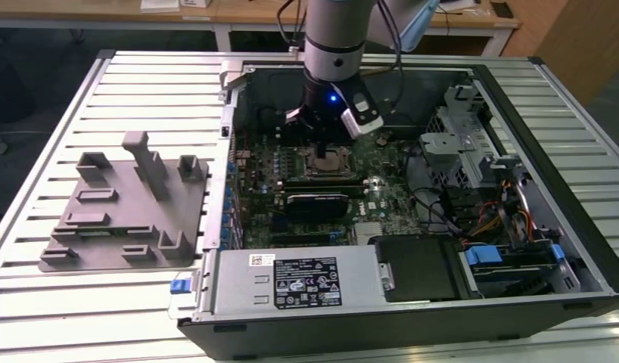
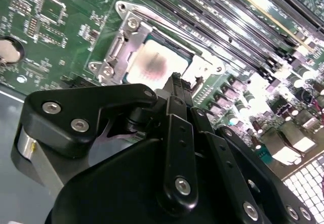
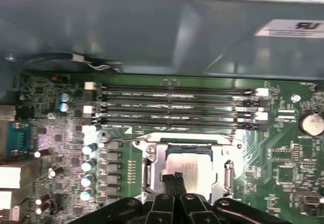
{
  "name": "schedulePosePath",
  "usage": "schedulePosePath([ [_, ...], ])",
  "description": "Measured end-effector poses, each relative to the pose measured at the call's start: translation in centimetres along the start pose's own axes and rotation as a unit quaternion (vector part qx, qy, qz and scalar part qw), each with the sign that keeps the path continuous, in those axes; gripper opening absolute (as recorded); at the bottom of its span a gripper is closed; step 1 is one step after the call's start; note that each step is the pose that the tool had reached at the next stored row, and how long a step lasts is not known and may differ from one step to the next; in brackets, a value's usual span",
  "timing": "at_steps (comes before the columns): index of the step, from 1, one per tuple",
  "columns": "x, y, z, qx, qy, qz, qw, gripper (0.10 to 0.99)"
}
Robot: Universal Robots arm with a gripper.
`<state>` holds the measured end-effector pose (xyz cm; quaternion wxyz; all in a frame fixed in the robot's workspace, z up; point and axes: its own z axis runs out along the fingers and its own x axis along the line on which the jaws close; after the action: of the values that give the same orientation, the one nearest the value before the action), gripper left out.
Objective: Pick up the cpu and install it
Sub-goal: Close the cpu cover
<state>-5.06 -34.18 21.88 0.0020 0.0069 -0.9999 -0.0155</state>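
Note:
The cpu (image 3: 196, 164) lies flat in the motherboard socket (image 3: 152, 155), its silvery top facing up, with the socket's metal frame around it. In the second wrist view the cpu (image 2: 152, 64) sits just beyond my gripper (image 2: 175, 78). My gripper (image 3: 174, 177) hangs over the near edge of the cpu with its two black fingertips pressed together and nothing between them. In the exterior view my gripper (image 1: 323, 145) reaches down inside the open computer case, right above the socket (image 1: 333, 161).
Memory slots (image 3: 172, 107) run beside the socket. The case wall (image 1: 231, 136) separates the board from the grey tray (image 1: 118, 219) with upright blocks on the slatted table. A power supply (image 1: 289, 280), a drive cage (image 1: 461, 144) and cables (image 1: 491, 219) crowd the case.

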Motion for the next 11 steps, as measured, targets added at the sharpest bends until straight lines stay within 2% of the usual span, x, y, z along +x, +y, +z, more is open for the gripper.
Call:
schedulePosePath([
  [6,-0.93,-0.01,0.00,0.0000,0.0000,0.000,1.0000,0.106],
  [11,-1.14,-0.01,-0.02,0.0000,0.0000,0.000,1.0000,0.106],
])
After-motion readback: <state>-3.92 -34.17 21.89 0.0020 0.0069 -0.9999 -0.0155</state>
